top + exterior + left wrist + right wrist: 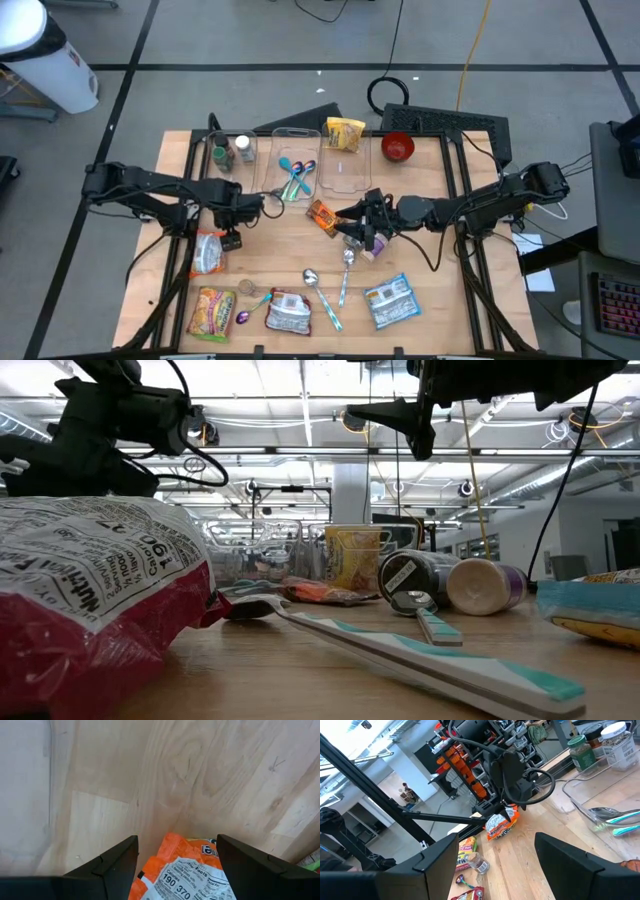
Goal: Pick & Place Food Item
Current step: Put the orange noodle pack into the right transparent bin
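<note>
A red and white snack bag (90,600) fills the lower left of the low view, nearest the lens; upside-down print on it includes "190" and "Nutri". Beside it, a white and teal spoon handle (430,655) runs toward the lower right. Behind these a yellow bag (352,555) and a toppled cup (485,585) are seen on the light wooden tabletop (440,270). Beyond the tabletop, an open hall with ceiling lights and pipes is visible.

In the high view, the left gripper (225,238) is found left of centre, directly above an orange and white snack bag (208,250). In the left wrist view this bag (187,870) lies between the spread jaws, labelled "190 370"; nothing is gripped. The right gripper (352,215) sits at frame centre with jaws apart and empty, just beside an orange packet (322,215). Clear trays (315,160) occupy the upper middle.
</note>
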{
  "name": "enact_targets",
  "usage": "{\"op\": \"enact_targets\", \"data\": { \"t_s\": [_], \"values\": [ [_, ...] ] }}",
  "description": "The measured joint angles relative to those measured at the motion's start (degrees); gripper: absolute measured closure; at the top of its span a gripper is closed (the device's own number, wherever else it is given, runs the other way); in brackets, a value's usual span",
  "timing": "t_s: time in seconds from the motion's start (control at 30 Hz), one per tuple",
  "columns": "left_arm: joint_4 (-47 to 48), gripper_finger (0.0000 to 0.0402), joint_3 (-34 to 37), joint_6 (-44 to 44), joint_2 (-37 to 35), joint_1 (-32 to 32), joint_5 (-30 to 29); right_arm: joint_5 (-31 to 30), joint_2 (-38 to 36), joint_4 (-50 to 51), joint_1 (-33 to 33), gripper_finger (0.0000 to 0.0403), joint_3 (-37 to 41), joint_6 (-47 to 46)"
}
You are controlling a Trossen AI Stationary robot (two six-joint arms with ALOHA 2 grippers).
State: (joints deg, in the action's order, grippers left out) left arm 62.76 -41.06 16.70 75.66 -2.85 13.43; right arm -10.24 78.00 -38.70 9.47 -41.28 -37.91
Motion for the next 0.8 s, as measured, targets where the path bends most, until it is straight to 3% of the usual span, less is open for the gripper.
{"op": "enact_targets", "data": {
  "t_s": [0.53, 0.8],
  "values": [
    [0.2, 0.0132, 0.1, 3.1, 0.1, 2.8, -3.7, 0.0, 0.0, 0.0, 0.0, 0.0149, 0.0, 0.0],
    [0.4, 0.0199, 0.3, 5.2, 0.2, 2.9, -8.1, 0.0, 0.0, 0.0, 0.0, 0.0149, 0.0, -0.4]
  ]
}}
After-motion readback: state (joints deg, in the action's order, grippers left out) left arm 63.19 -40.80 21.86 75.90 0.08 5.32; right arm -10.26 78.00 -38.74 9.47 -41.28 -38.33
